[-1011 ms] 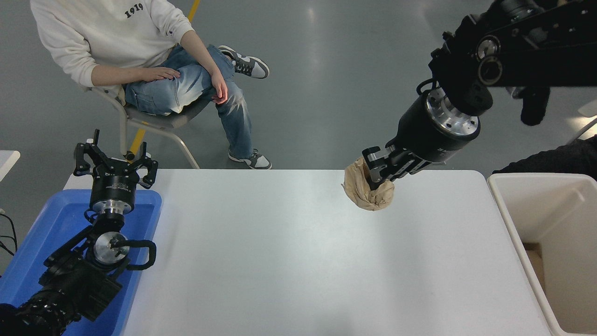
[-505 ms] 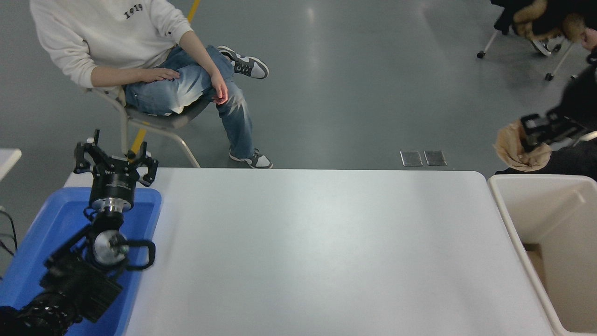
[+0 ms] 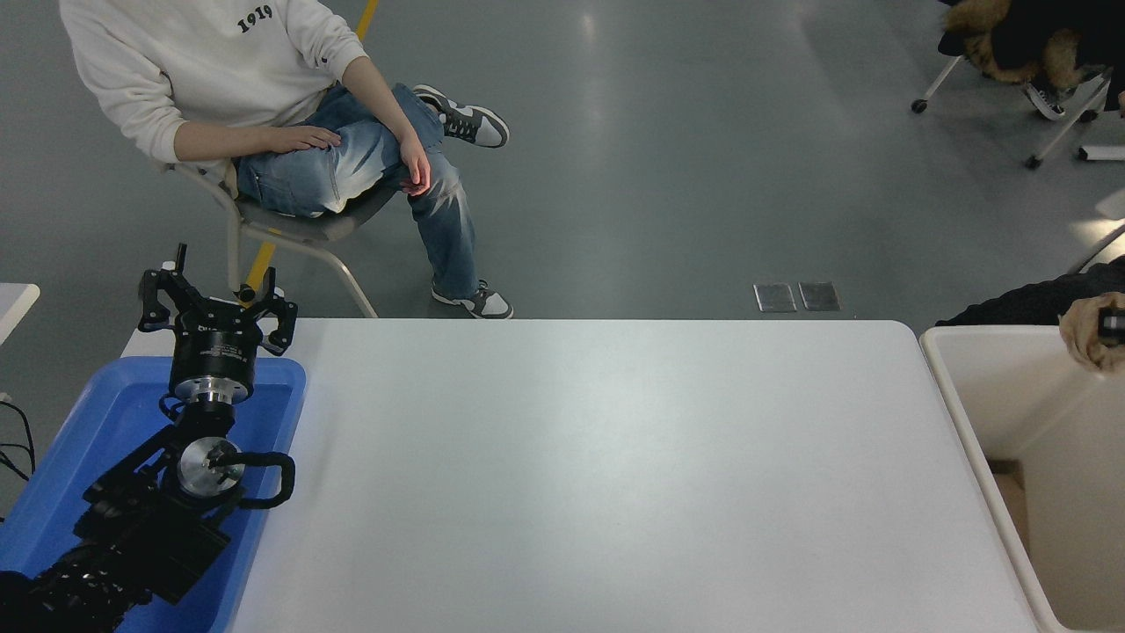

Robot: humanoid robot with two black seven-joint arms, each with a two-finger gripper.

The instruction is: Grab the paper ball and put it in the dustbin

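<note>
The tan-brown paper ball [image 3: 1088,339] hangs at the picture's right edge, above the far inner part of the cream-white dustbin [image 3: 1011,396]. Only a small black piece of my right gripper [image 3: 1114,327] shows against the ball's right side; the rest of the arm is out of view. The ball is off the table and held in the air. My left gripper [image 3: 215,303] is parked at the lower left over the blue tray, fingers spread open and empty.
The white table [image 3: 571,457] fills the middle. A shallow blue tray [image 3: 97,422] sits at its left end. A person sits on a chair [image 3: 290,224] beyond the far left corner. A wheeled chair [image 3: 1011,53] stands at the top right.
My right gripper has carried the paper ball from above the table's far right part to the right and down, over the dustbin. The arm has mostly left the picture. The left arm has not moved.
</note>
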